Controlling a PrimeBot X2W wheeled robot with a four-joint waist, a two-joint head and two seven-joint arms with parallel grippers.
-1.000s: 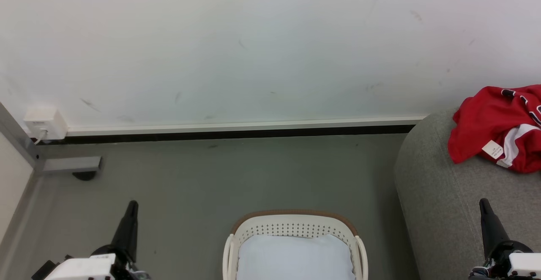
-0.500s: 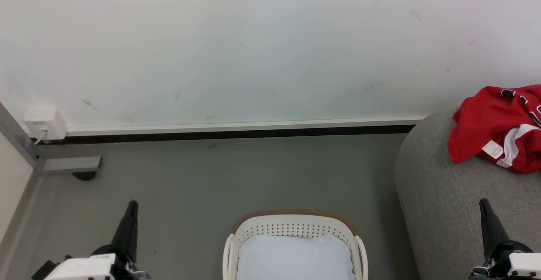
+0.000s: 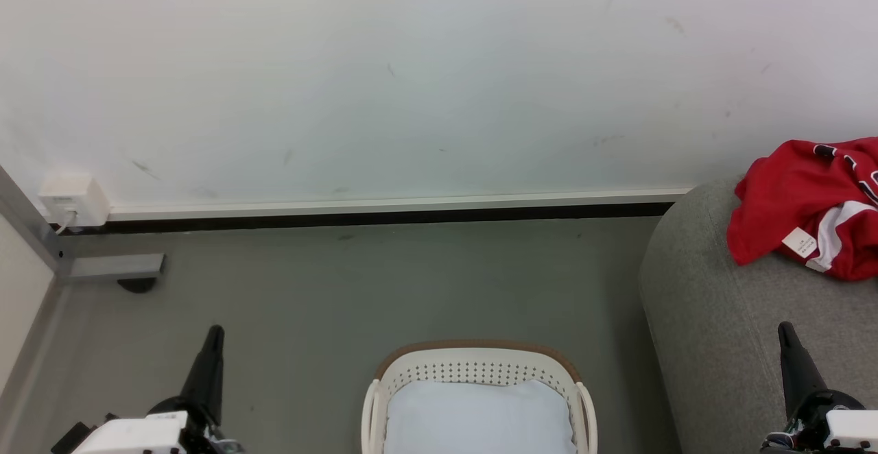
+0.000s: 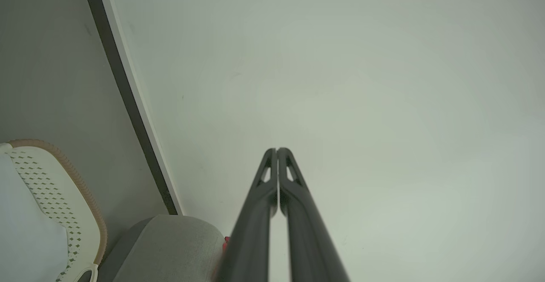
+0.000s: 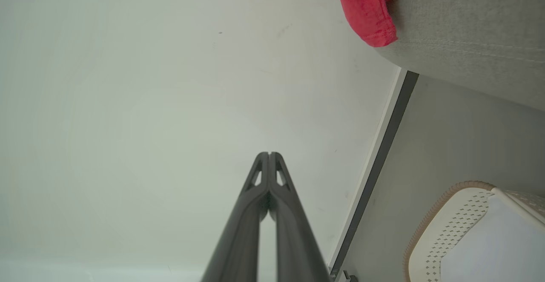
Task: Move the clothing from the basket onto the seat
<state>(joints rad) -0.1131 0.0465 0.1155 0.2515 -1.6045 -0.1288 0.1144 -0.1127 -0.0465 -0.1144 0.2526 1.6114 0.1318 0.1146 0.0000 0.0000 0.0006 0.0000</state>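
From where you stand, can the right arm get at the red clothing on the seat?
Probably yes. The right gripper is shut, over the near part of the seat, and only bare grey fabric lies between it and the clothing further back. It would have to open first.

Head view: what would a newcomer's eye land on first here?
The red clothing heaped on the grey seat at far right stands out. Next, the basket at bottom centre, holding a white pad. The left gripper and right gripper point up from the bottom corners, shut.
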